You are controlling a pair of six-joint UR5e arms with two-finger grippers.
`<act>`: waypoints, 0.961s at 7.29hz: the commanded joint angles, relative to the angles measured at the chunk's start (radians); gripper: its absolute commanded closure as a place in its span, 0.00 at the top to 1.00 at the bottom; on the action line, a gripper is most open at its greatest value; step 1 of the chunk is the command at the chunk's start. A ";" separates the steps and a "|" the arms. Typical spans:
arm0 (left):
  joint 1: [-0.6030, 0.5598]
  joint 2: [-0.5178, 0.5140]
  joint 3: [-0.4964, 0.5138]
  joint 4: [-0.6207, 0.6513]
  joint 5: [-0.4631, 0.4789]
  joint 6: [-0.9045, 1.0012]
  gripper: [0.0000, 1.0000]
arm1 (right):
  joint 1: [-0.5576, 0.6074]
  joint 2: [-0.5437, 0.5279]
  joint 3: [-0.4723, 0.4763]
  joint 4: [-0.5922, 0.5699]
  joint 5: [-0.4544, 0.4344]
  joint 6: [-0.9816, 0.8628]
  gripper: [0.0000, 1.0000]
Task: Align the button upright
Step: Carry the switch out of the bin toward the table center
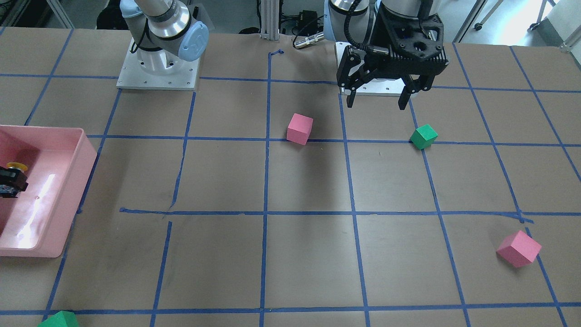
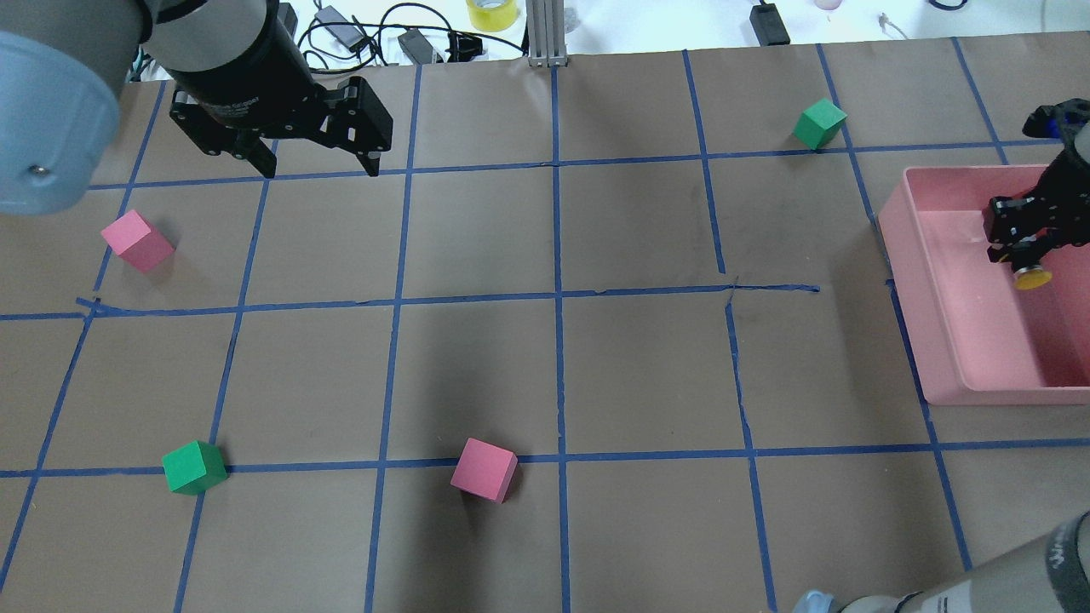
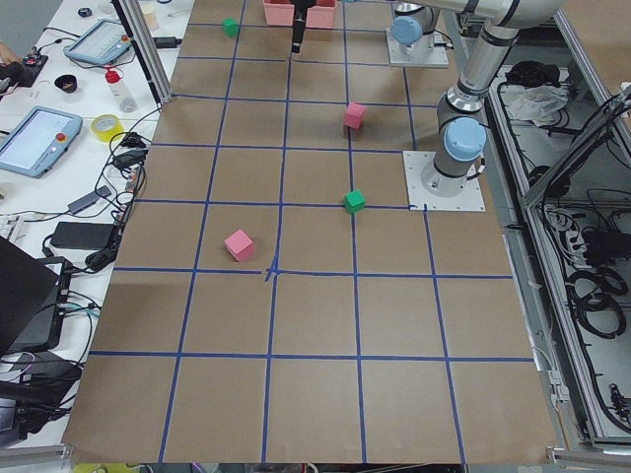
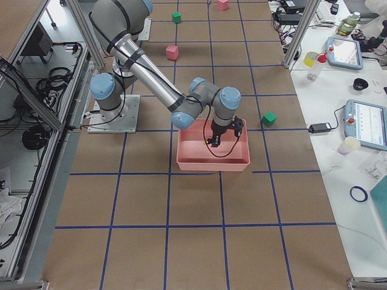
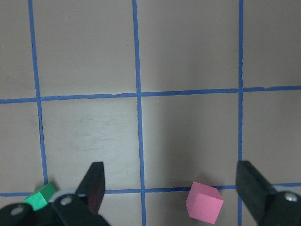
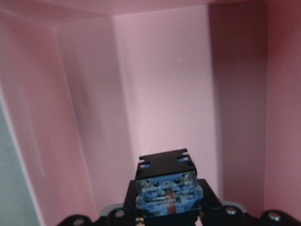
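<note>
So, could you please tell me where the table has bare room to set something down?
The middle squares are bare, between the near pink cube, the far green cube and the pink bin. The bin is in use: the right hand holds the button.

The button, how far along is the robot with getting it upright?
Done: the right gripper is shut on the button inside the pink bin. In hand: it is held contact block toward the wrist, yellow cap away. Left: standing it cap-up and releasing. The left gripper hangs open, idle.
</note>
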 commanded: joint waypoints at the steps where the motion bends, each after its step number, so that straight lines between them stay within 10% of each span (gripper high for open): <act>1: 0.001 0.000 0.000 0.000 0.001 0.000 1.00 | 0.086 -0.036 -0.112 0.146 0.028 0.021 0.00; 7: 0.001 0.001 0.000 0.000 0.001 0.000 1.00 | 0.664 0.111 -0.231 0.005 0.118 0.488 0.00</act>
